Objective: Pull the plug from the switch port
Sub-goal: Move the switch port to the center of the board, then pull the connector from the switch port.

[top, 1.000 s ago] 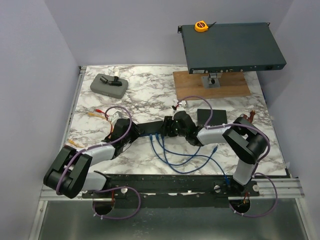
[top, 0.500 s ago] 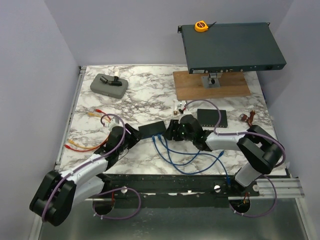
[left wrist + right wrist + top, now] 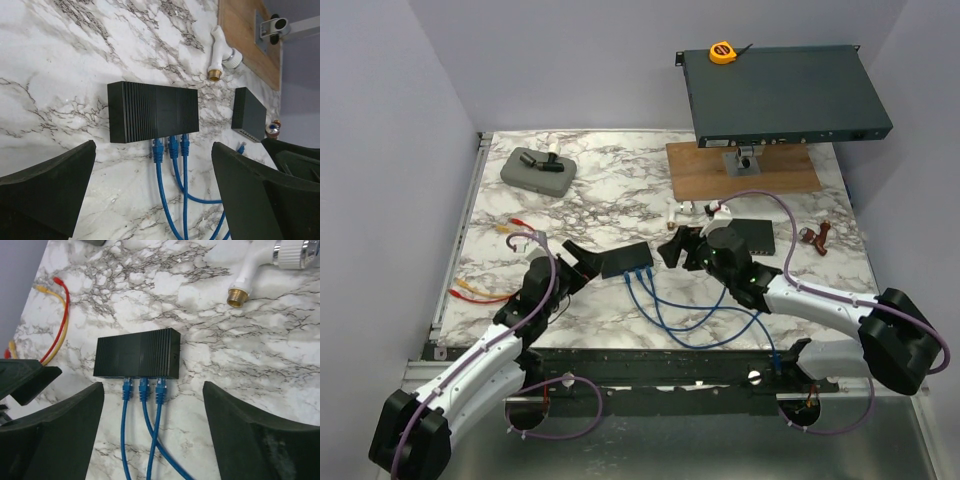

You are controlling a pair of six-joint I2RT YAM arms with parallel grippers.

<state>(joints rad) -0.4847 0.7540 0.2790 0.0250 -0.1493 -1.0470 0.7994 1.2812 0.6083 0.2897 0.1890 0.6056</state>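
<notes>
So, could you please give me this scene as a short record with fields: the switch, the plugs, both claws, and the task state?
switch: small black box, lying flat near the middle of the marble table
blue plugs: three, side by side, all seated in the switch's side that faces the arms
left claw: open, to the left of the switch, holding nothing
right claw: open, to the right of the switch, holding nothing
task state: no plug pulled out yet
</notes>
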